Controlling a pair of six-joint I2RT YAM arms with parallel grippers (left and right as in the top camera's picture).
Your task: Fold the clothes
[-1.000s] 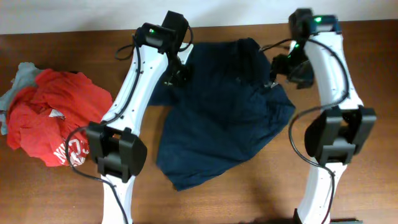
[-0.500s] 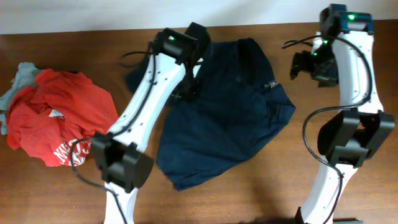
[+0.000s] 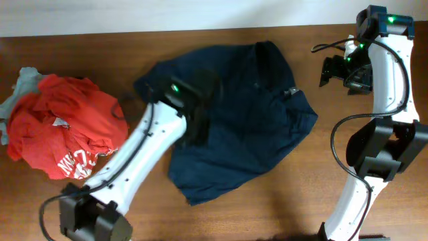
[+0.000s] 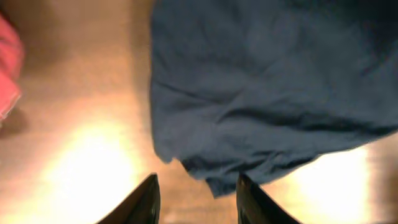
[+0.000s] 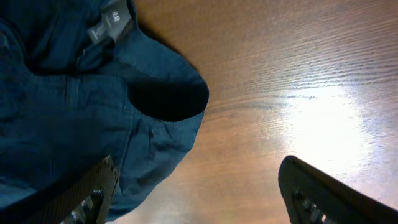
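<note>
Navy garment (image 3: 247, 114) lies rumpled and unfolded over the middle of the desk (image 3: 281, 207). It reaches close to the far edge, and 1 lower corner points toward the near edge. A red clothes pile (image 3: 60, 127) sits by the left edge w/ a grey piece (image 3: 20, 84) showing at its far-left side. The pile is apart from the navy garment.

L gripper (image 4: 198, 202): its 2 fingers stand a moderate gap apart w/ nothing between them. It sits over the left part of the navy garment. The wrist cam shows the cloth's near hem and bare wood just ahead of the tips. The tips don't touch the fabric.

R gripper (image 5: 199, 199): spread wide and empty, near the far-right corner, off the garment's right side. Its wrist cam shows the cloth's edge w/ a grey label (image 5: 112, 25) and bare wood btwn the fingers.
</note>
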